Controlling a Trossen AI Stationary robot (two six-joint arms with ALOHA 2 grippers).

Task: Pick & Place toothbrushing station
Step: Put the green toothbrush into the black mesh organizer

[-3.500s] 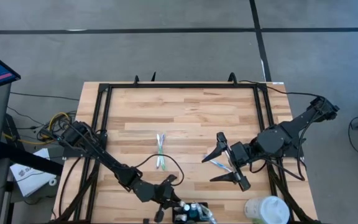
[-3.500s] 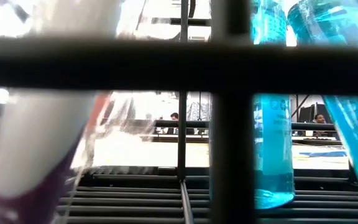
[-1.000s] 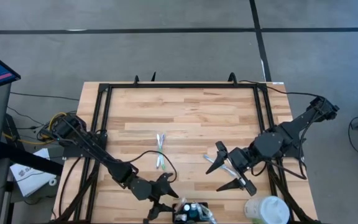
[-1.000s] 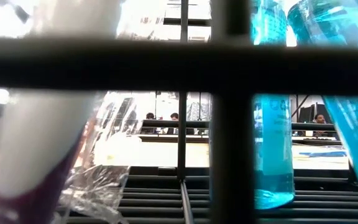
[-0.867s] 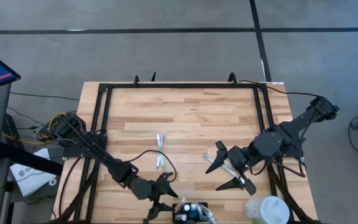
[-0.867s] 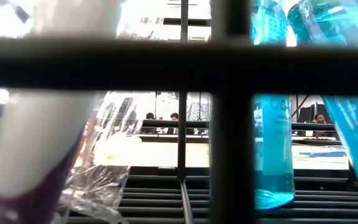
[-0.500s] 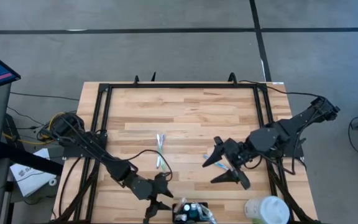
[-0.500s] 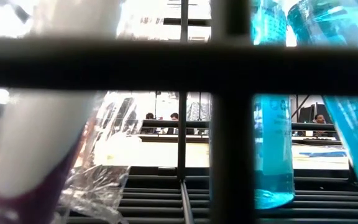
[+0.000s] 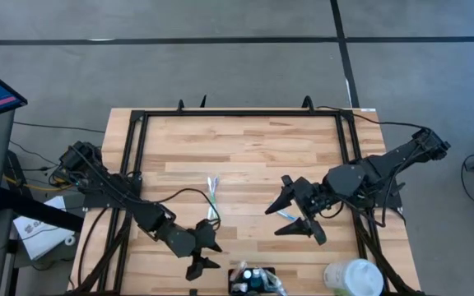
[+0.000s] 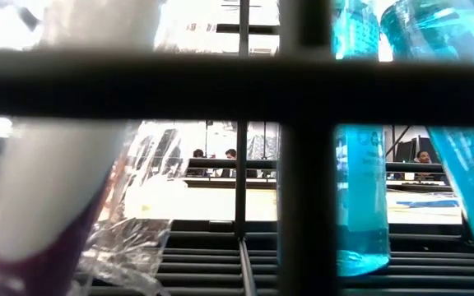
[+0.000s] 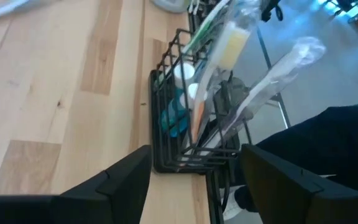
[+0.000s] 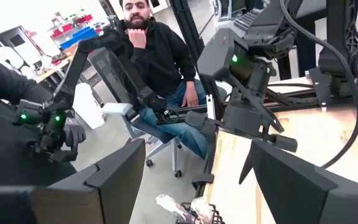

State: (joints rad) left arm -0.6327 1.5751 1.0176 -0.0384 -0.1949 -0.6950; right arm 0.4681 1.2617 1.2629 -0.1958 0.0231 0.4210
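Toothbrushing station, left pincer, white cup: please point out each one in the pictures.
toothbrushing station (image 11: 178, 134), left wrist view, black wire wall.
left pincer (image 9: 203, 252), high view, midway between its open fingertips.
white cup (image 9: 354, 277), high view, its lid.

Black wire bars (image 10: 307, 148) cross close to lens. White tube (image 10: 52, 164) at 9 o'clock, blue bottle (image 10: 362, 197) at 3 o'clock, people (image 10: 230, 156) seated far behind.
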